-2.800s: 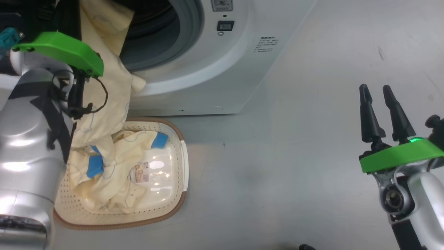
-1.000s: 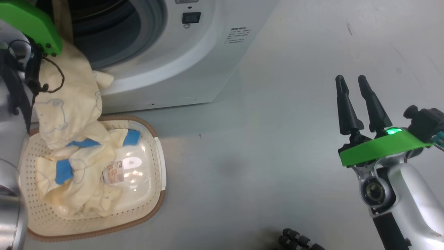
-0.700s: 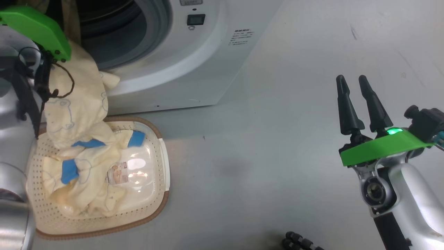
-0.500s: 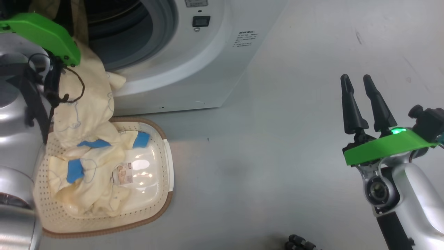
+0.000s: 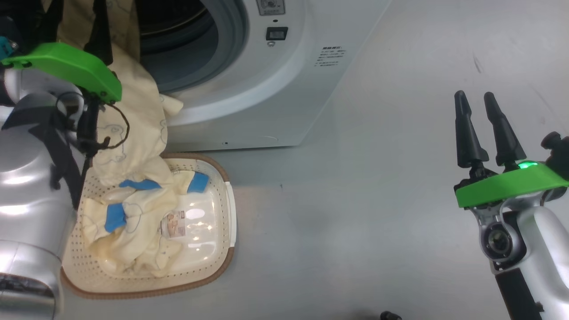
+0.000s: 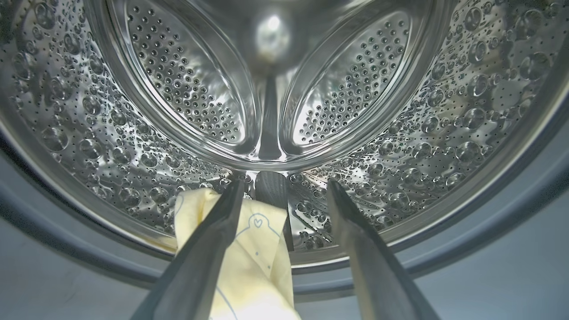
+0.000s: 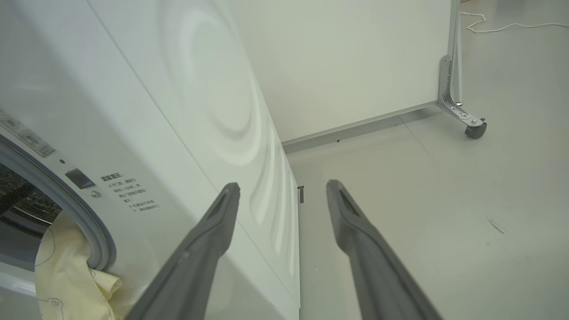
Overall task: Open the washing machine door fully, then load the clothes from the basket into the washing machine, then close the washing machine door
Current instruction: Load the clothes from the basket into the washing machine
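The white washing machine [image 5: 266,102] stands with its mouth uncovered; the washing machine door is out of view. A pale yellow garment [image 5: 138,124] hangs from the drum mouth over the grey gasket [image 5: 235,40] down into the cream basket [image 5: 222,262], joining more clothes [image 5: 133,231] with blue patches. My left gripper [image 5: 75,9] is open at the mouth. In the left wrist view it [image 6: 285,184] faces the steel drum [image 6: 186,89], and the garment [image 6: 253,253] lies by its left finger. My right gripper [image 5: 473,96] hangs open and empty over the floor, far right of the machine.
A white partition panel on a caster [image 7: 473,129] stands behind the machine, with a white cable [image 7: 511,26] on the floor beyond. A small dark object [image 5: 389,315] shows at the bottom edge. Grey floor [image 5: 355,200] spreads right of the basket.
The head camera has shifted, so the whole picture slid right and down. My left gripper has opened at the drum mouth. The garment still hangs over the rim.
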Available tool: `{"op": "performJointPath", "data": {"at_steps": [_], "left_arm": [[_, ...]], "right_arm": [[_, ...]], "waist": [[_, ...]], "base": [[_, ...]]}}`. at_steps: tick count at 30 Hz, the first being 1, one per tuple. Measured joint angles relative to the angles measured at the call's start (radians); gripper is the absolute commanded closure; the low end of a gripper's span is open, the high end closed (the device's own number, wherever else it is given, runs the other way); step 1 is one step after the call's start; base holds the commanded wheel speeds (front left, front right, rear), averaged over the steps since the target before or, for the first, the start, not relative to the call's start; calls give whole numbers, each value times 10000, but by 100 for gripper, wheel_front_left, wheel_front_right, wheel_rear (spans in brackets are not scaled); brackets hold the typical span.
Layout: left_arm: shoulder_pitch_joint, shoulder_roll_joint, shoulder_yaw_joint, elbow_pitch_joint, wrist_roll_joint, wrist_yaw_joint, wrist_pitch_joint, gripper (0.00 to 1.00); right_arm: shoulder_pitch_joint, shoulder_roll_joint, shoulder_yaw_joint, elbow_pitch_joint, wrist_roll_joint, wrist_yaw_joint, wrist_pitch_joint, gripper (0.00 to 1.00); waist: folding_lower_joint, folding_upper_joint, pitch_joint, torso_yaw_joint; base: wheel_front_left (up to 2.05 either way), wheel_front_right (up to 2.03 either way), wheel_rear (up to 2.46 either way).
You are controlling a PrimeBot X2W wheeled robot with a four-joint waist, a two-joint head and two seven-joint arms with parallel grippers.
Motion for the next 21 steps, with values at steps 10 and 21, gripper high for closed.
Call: {"op": "performJointPath", "data": {"at_steps": [10,21], "left_arm": [[1335,-278,888,-1317,947,0,0,0],[3384,-610,1517,-2638,1582,0,0,0]], "right_arm": [[13,-136,-138,35,-61,0,0,0],[449,-420,-374,140,-63,0,0,0]], "waist": [[0,0,-393,324],[0,0,-1066,744]], "base": [[0,0,0],[0,0,0]]}}
